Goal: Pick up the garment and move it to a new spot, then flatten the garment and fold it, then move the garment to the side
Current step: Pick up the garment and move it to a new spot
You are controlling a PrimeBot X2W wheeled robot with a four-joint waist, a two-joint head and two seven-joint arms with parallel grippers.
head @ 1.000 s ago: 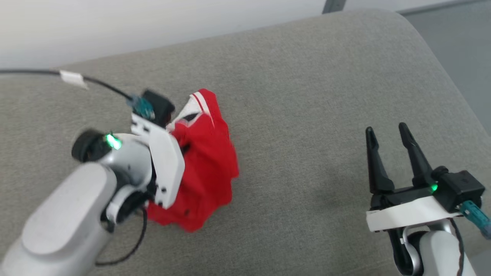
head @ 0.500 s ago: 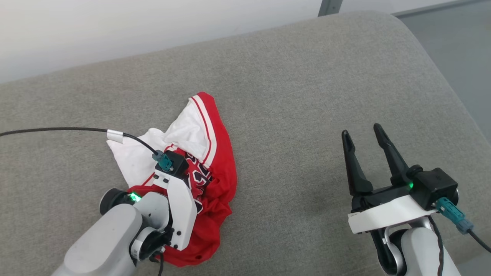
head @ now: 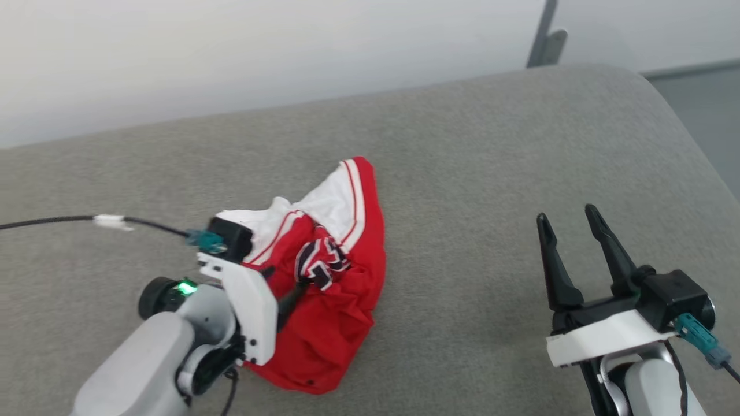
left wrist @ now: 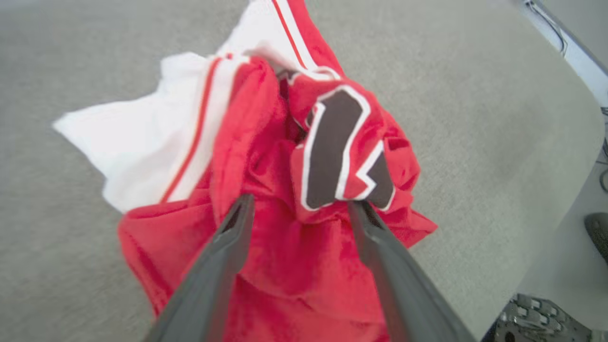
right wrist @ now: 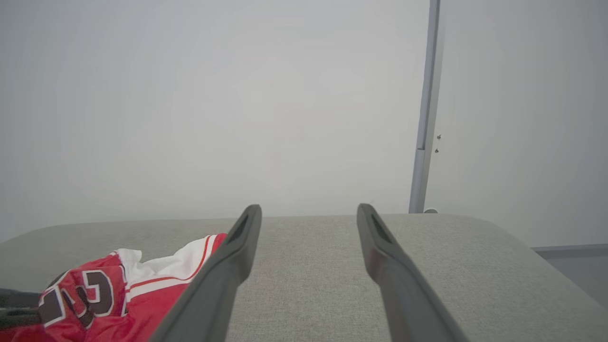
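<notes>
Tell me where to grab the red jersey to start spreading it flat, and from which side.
Take the white sleeve's striped hem at the far end of the garment. It lies spread out, clear of the bunched red body, so likely come down from the far side. The open left hand is nearest.

Grey woven cushion (head: pixel 491 162) spreads wide here, its far right corner rounded off. Behind it, a plain pale wall (head: pixel 231 52), with a slim grey upright strip (head: pixel 542 43) running up it. Grey floor (head: pixel 708 110) off to the right.
</notes>
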